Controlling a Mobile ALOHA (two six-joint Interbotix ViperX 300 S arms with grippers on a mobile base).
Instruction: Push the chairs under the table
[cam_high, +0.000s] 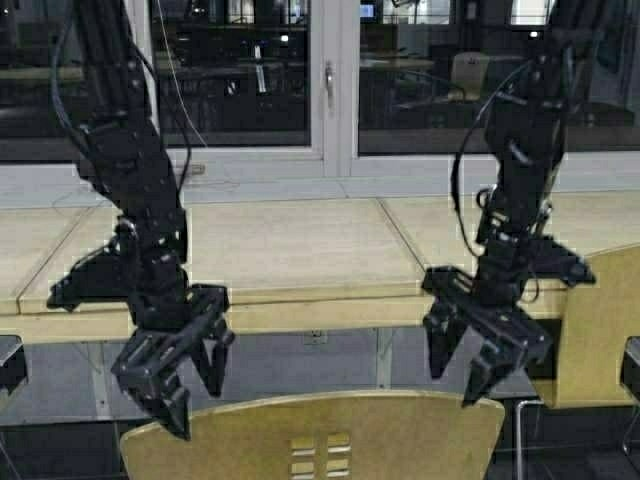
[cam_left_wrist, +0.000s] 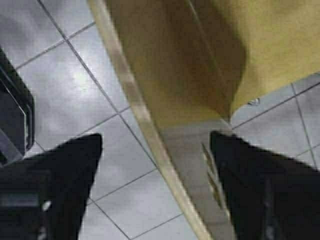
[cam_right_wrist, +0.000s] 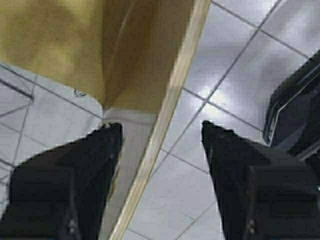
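Tan chair (cam_high: 400, 430) (pale slots), light-wood table (cam_high: 290, 250), grey-tiled floor (cam_left_wrist: 75, 90).

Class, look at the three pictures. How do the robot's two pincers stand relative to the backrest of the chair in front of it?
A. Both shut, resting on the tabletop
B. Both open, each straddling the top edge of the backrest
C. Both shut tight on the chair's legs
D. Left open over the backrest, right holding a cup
B: the left pincer and right pincer are both open, and each wrist view shows the chair backrest's top edge running between the fingers.
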